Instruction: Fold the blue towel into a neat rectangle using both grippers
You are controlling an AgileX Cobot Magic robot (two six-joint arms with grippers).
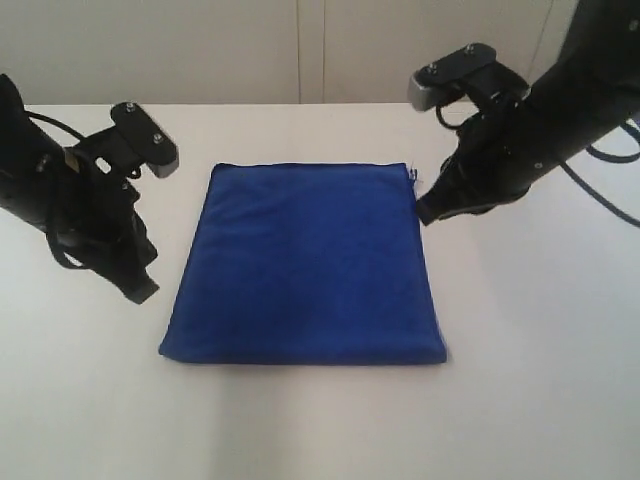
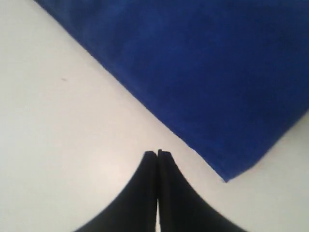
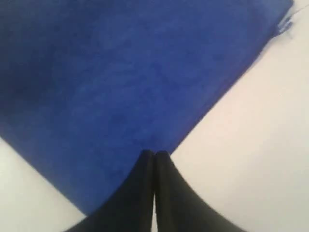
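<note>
White table (image 1: 320, 430), pale wall (image 1: 200, 50) behind. Blue towel (image 1: 305, 265) lies flat mid-table, folded to a near-square, small white tag (image 1: 412, 175) at its far right corner. Left gripper (image 1: 143, 290) sits just off the towel's left edge over bare table, clear of the cloth; jaws pressed together, holding nothing. Right gripper (image 1: 428, 215) is at the towel's right edge near the far corner; jaws also closed tight, tips over the cloth edge in the wrist view, nothing visibly pinched.
</note>
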